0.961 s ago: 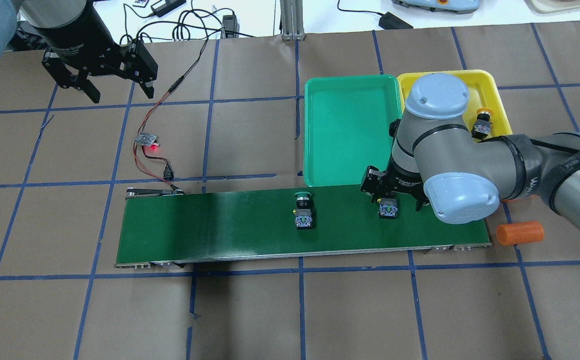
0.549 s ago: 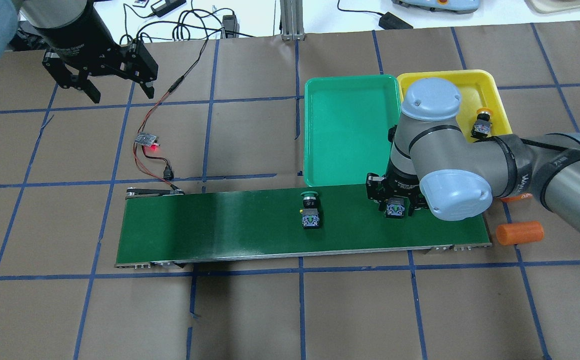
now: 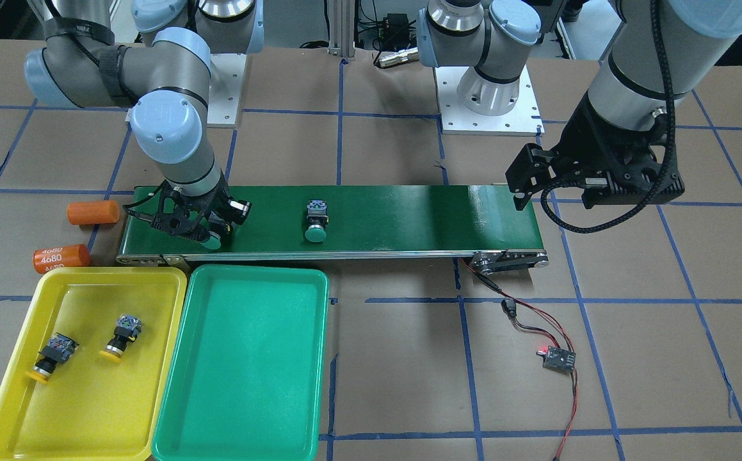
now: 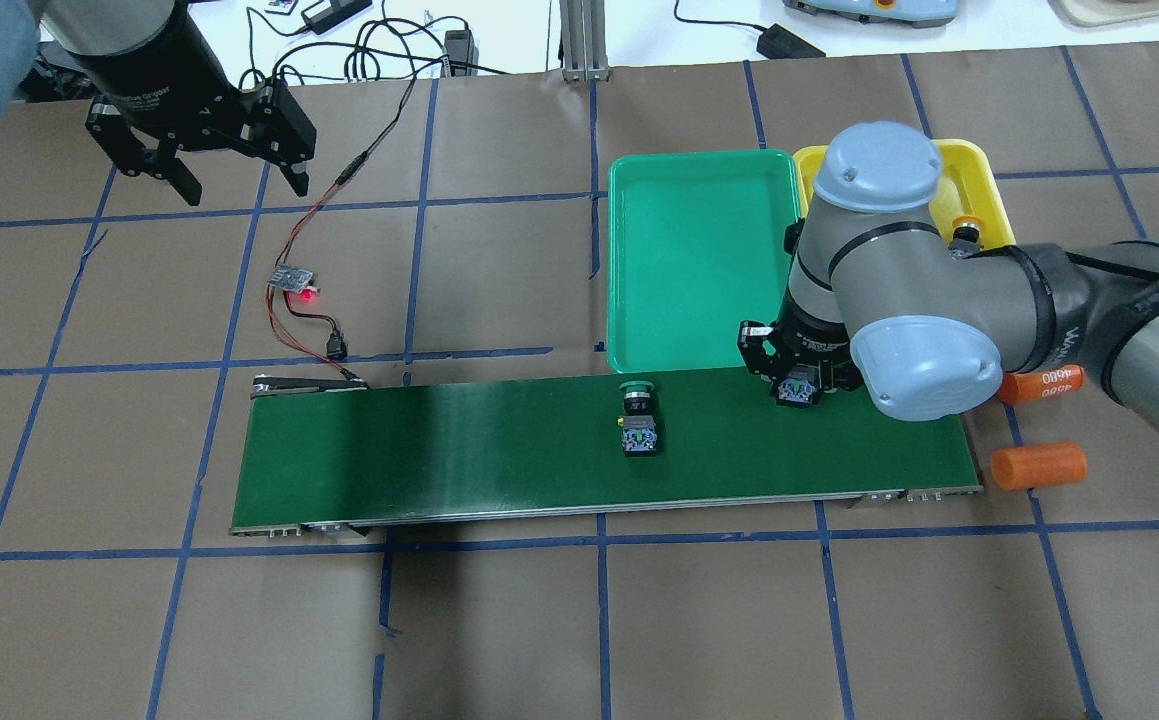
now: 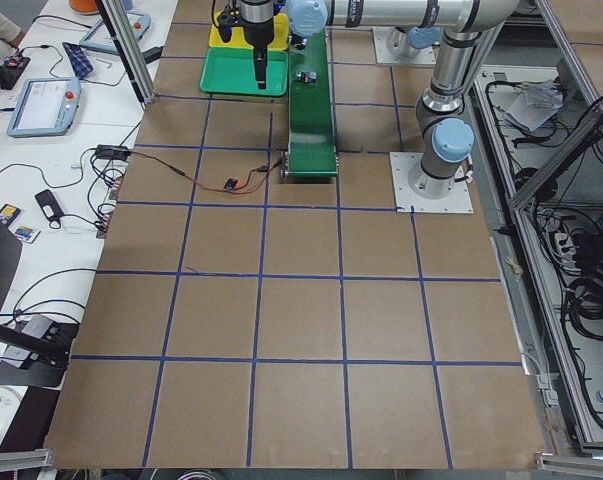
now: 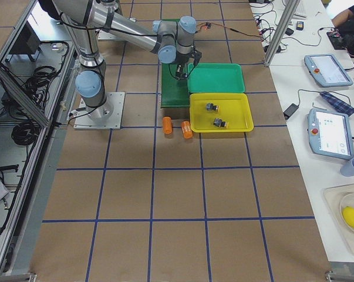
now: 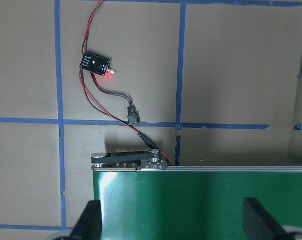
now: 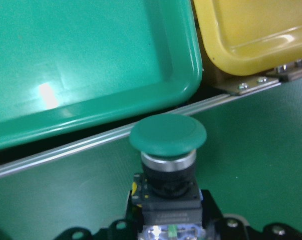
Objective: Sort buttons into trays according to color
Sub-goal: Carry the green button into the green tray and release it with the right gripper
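Currently held green button: clamped by its black-and-grey body in the right gripper, cap pointing at the green tray; positioned at the edge of the belt nearest that tray. Contact with the belt surface: cannot be told.
Second green button: lying on its side near the middle of the belt, cap toward the green tray, well apart from both grippers.
Yellow buttons: two, both lying tilted inside the yellow tray, apart from each other.
Trays: side by side on the table, long sides just beside each other, both next to the belt.
Right gripper jaws: narrow, closed on the button's square body.
Left gripper: jaws wide, gripping nothing; hanging above the belt's other end.
Orange cylinders: two, lying on the table just off the belt end, near the yellow tray.
Circuit board: red light lit, wired to the belt's end.
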`<state>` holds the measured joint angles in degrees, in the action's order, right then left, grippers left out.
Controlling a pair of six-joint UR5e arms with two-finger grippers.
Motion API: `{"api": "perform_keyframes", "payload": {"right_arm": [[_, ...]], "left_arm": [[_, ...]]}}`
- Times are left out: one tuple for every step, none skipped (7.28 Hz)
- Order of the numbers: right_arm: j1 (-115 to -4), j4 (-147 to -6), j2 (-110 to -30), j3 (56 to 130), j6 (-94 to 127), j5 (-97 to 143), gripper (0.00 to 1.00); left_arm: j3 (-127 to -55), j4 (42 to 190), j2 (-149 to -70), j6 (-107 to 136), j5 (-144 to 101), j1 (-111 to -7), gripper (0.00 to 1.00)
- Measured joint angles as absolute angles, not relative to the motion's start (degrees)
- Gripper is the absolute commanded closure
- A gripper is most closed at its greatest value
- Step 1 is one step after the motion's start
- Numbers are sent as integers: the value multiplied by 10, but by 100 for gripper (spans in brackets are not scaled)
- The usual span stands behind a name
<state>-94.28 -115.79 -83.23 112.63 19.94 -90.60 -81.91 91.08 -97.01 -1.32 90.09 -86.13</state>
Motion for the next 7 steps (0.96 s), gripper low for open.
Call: {"api": "perform_keyframes", "payload": {"right_arm": [[-943, -1167, -836, 1097, 198, -903, 100], [-944, -1194, -834, 1075, 193, -902, 99], [-944, -1241, -825, 1063, 179, -902, 83], [-945, -1291, -810, 1061, 163, -902, 58], [-946, -1332, -796, 1063, 154, -902, 31], [-949, -1351, -787, 1071, 130, -901, 23], [-952, -1359, -780, 1085, 90, -901, 9]], "left_arm": [[-819, 911, -970, -13, 901, -861, 0], [-819, 911, -970, -13, 901, -861, 0], [-818, 911, -970, -13, 901, -861, 0], [-818, 911, -970, -13, 901, -861, 0], [-818, 911, -970, -13, 901, -861, 0], [-819, 911, -970, -13, 901, -861, 0], [-819, 911, -970, -13, 901, -861, 0]]}}
